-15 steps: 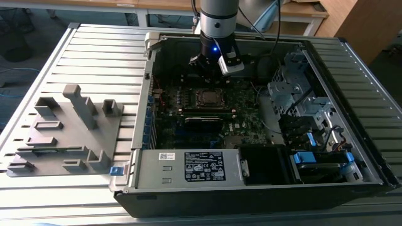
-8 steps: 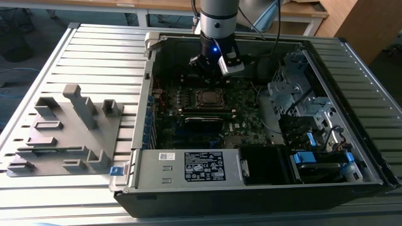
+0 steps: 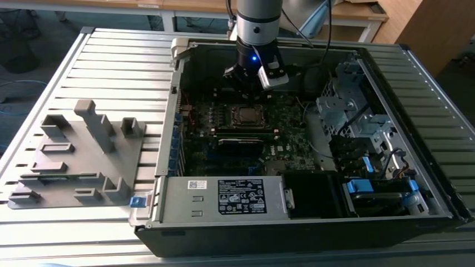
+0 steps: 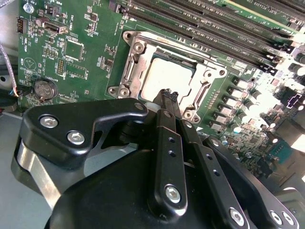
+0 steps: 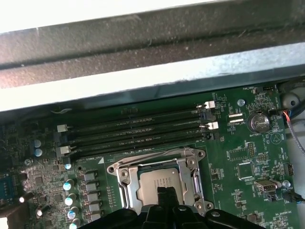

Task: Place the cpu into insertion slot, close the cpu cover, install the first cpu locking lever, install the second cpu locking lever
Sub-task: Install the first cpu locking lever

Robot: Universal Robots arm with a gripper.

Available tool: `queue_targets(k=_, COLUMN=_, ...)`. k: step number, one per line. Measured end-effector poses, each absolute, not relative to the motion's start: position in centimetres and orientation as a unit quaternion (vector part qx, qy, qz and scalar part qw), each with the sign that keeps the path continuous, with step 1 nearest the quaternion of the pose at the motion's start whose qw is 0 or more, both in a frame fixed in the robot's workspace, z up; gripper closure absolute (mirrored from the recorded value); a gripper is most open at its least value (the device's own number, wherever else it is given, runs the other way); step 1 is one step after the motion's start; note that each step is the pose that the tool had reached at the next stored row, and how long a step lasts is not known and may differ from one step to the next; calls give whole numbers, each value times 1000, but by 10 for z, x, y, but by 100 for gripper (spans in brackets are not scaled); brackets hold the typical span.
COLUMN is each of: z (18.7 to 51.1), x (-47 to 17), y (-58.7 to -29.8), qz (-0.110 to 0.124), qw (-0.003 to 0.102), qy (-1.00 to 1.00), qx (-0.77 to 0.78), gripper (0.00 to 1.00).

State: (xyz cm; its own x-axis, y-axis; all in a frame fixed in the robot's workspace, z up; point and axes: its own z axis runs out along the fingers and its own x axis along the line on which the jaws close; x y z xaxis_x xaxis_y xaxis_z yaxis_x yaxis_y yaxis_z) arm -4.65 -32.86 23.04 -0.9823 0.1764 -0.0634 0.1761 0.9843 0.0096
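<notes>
Cpu (image 4: 164,78) sits in socket; upright gripper (image 4: 167,97) poised above, fingers together.

Grey-and-silver arm (image 3: 257,19) with blue light, black linkage gripper (image 4: 167,98) studded with silver screws.

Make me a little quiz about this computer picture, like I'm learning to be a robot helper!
1. True or false: the cpu lies on the grey rack outside the case.
2. The tool is nearest to: A the cpu, B the blue latch, C the white label.
3. Fill in: the round coin battery sits on the green ____.
Key: 1 false; 2 A; 3 board.
</notes>
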Motion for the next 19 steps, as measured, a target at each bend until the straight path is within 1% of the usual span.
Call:
queue_targets(k=16, z=230, x=-47, y=-329, qz=0, qw=32, qy=996, qx=88, gripper=89)
queue_targets(k=17, z=230, x=-46, y=-329, qz=-1, qw=30, qy=996, qx=88, gripper=89)
queue_targets(k=19, z=230, x=-46, y=-329, qz=-1, qw=19, qy=996, qx=88, gripper=89)
